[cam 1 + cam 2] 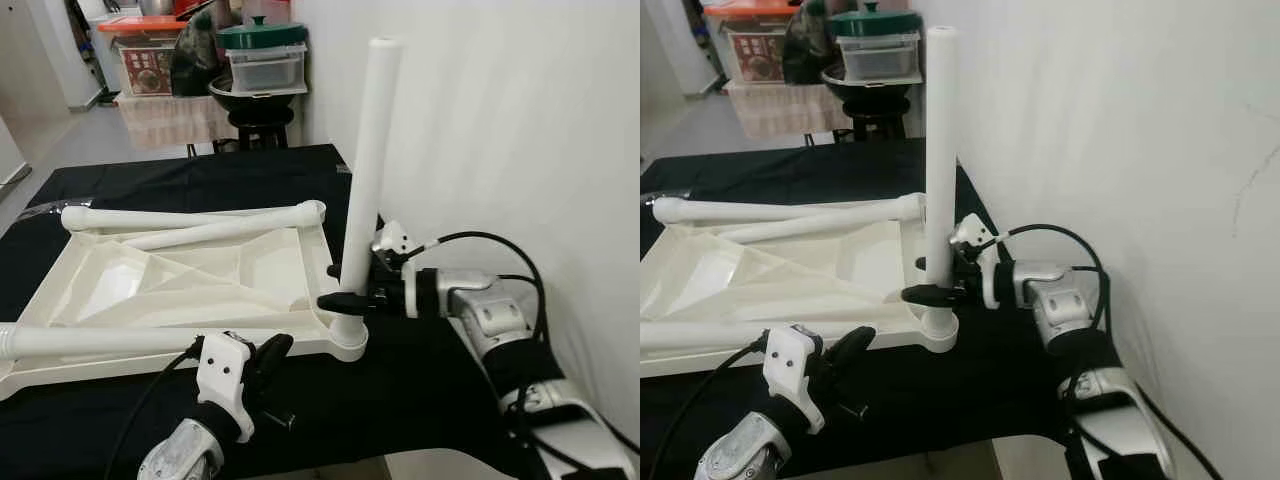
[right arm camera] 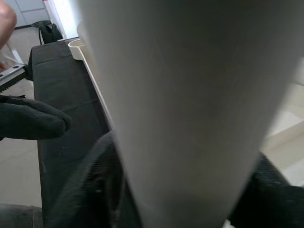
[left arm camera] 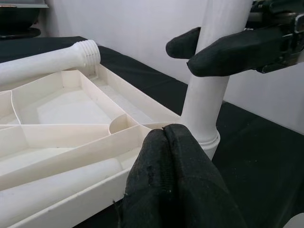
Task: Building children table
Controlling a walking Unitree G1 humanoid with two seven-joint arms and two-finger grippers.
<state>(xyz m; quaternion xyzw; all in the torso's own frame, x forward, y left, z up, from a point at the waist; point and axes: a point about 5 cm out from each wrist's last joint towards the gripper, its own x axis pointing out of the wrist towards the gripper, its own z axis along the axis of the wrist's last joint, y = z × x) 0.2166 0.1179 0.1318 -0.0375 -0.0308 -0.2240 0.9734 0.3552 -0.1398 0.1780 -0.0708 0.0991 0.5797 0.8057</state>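
The right gripper clamps the upright leg just above the tabletop; the left gripper, fingers pressed together, is near the tabletop's rim.

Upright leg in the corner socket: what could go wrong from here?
The right gripper clamps the upright leg low down, so the long part above could tilt in the corner socket. The left gripper is shut near the tabletop edge; pressing there could slide it. A loose leg lying across the tabletop may roll.

No text can be read; the far box bears a label, seemingly too blurred.
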